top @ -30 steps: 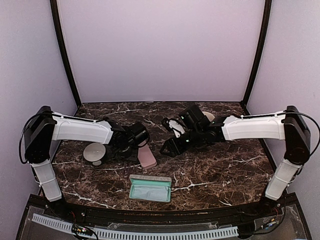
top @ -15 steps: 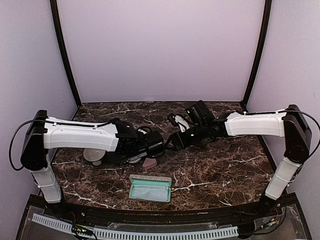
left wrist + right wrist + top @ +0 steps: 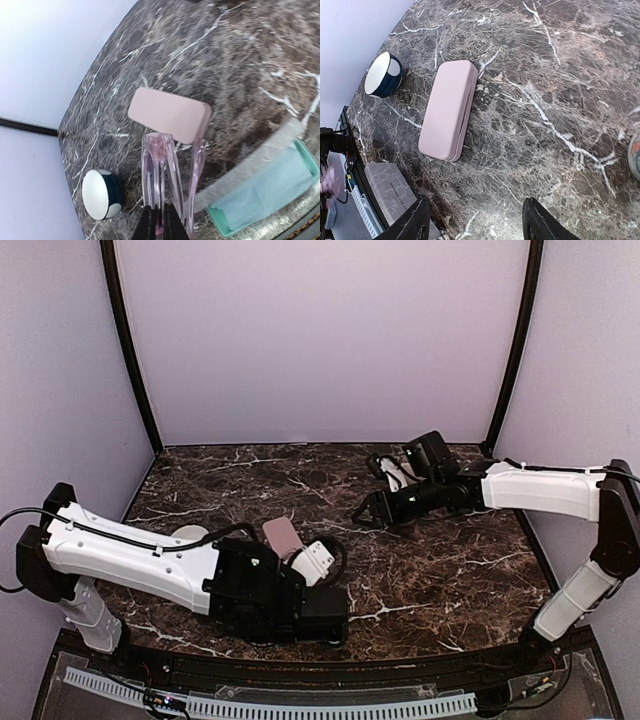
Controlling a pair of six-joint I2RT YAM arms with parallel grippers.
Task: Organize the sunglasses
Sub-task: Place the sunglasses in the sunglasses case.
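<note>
The left hand (image 3: pixel 158 224) is closed tight on the red-pink sunglasses (image 3: pixel 161 170). Its two dark fingers (image 3: pixel 145 227) pinch the translucent frame at its near end, and the folded temples stick out straight ahead of the hand, held off the desk (image 3: pixel 240 60). From above, this hand sits low at the desk's near edge, with its arm reaching across in front.

Just to the right of the hand and below it lies an open teal case (image 3: pixel 220 225) with a light blue cloth (image 3: pixel 265 187) spread in its tray. Its grey lid (image 3: pixel 260 159) shows only as a blur beside the glasses' outer temple. To the left of the hand, on the desk, is a small round white and dark blue container (image 3: pixel 100 194). Ahead of the hand, just past the temple tips, a closed pink case (image 3: pixel 170 114) lies flat on the marble.

Farther off, toward the far right of the desk, the right hand (image 3: pixel 477 202) stands open over bare marble, its fingers spread wide with nothing between them. Ahead of it and to one side is the same pink case, with the round container beyond that. A grey oblong case shape (image 3: pixel 390 192) lies close beside one of its fingers (image 3: pixel 412 222). That is the teal case's lid seen from behind.
</note>
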